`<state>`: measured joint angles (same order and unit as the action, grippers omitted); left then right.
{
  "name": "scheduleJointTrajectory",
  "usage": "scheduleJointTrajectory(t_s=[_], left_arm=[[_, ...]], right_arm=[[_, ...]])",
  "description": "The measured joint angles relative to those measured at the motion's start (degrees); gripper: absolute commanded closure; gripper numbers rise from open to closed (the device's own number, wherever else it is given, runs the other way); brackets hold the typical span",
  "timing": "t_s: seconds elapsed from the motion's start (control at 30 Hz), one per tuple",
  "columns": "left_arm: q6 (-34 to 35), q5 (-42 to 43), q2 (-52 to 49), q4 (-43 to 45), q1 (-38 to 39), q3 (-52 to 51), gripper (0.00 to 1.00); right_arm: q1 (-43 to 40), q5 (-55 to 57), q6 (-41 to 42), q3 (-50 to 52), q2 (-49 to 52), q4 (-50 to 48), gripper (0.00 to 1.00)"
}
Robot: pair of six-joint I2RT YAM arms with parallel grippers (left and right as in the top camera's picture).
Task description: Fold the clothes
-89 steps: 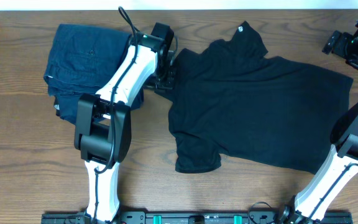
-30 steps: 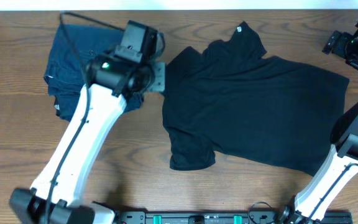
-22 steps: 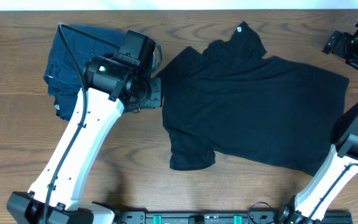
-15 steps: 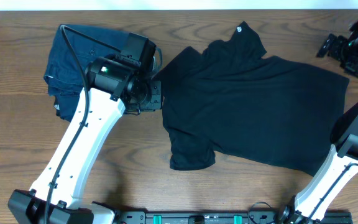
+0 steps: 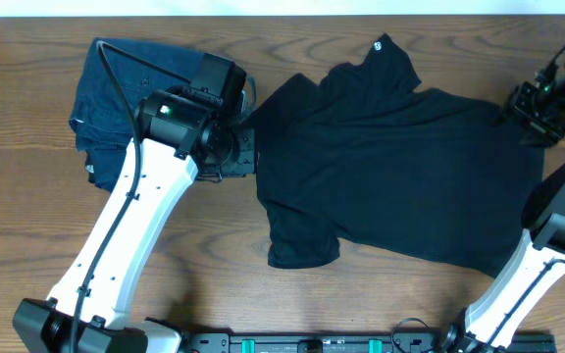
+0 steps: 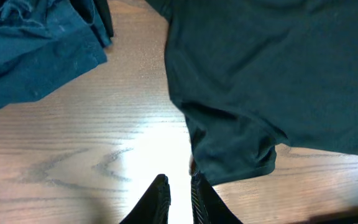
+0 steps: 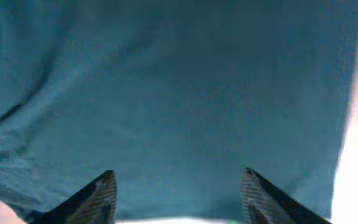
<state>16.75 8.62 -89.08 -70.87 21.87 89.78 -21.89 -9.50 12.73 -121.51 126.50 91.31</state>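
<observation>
**A:** Where are the clothes?

**B:** The black T-shirt [image 5: 400, 167] is spread nearly flat on the wooden table [image 5: 27, 245], from the centre out toward 3 o'clock. Its small white logo [image 5: 380, 46] is up at 12. No fold is in it yet. A dark blue denim stack [image 5: 126, 98] sits apart at 10 o'clock.

**A:** And the grippers?

**B:** The left gripper [image 5: 246, 149] hovers at the shirt's 9 o'clock edge. In its wrist view the fingers are slightly apart with nothing between them, above bare wood just beside a sleeve [image 6: 235, 149]. The right gripper [image 5: 530, 103] is over the shirt's 2 o'clock corner, with its fingers spread wide over the fabric and nothing gripped.

**A:** So which step is this?

**B:** I'd say it's the set-up for the first fold. Next, the right gripper needs to move to the shirt's 4 o'clock corner and pinch it. The left needs to open wider and take an edge, so that both lift together and the cloth doesn't bunch.
</observation>
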Motion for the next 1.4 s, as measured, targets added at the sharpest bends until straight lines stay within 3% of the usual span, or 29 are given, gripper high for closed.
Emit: scheduleJointTrajectory(t_s=[0.07, 0.13, 0.23, 0.27, 0.43, 0.6, 0.67, 0.73, 1.0, 1.4], left_arm=[[0.00, 0.00, 0.00, -0.70, 0.00, -0.07, 0.84], [0.00, 0.00, 0.00, -0.83, 0.00, -0.20, 0.84], [0.00, 0.00, 0.00, -0.24, 0.00, -0.70, 0.83], [0.00, 0.00, 0.00, 0.33, 0.00, -1.05, 0.83], [0.20, 0.00, 0.00, 0.81, 0.00, -3.06, 0.83], [0.20, 0.02, -0.02, 0.83, 0.00, -4.98, 0.83], [0.22, 0.00, -0.02, 0.83, 0.00, -5.27, 0.83], [0.22, 0.00, -0.02, 0.90, 0.00, -5.42, 0.83], [0.22, 0.00, -0.02, 0.85, 0.00, -5.86, 0.83], [0.44, -0.85, -0.02, 3.21, 0.00, -8.76, 0.77]], right_arm=[[0.04, 1.51, 1.55, 0.09, -2.23, 3.85, 0.51], [0.15, 2.54, 2.75, 0.17, -5.70, 5.57, 0.53], [0.44, 4.02, 3.50, 2.32, -12.59, 5.55, 0.71], [0.57, 4.55, 4.02, 3.91, -15.50, 5.53, 0.71], [0.59, 6.45, 5.86, 15.74, -29.62, 2.51, 0.68], [0.59, 6.99, 8.59, 34.80, -43.17, -5.88, 0.62], [0.59, 7.15, 9.62, 41.97, -47.28, -8.61, 0.52], [0.55, 8.07, 11.52, 49.20, -50.56, -13.05, 0.50], [-4.28, 10.82, 15.65, 66.51, -50.75, -21.53, 0.51], [-16.31, 11.45, 16.63, 75.93, -48.92, -31.93, 0.52]])
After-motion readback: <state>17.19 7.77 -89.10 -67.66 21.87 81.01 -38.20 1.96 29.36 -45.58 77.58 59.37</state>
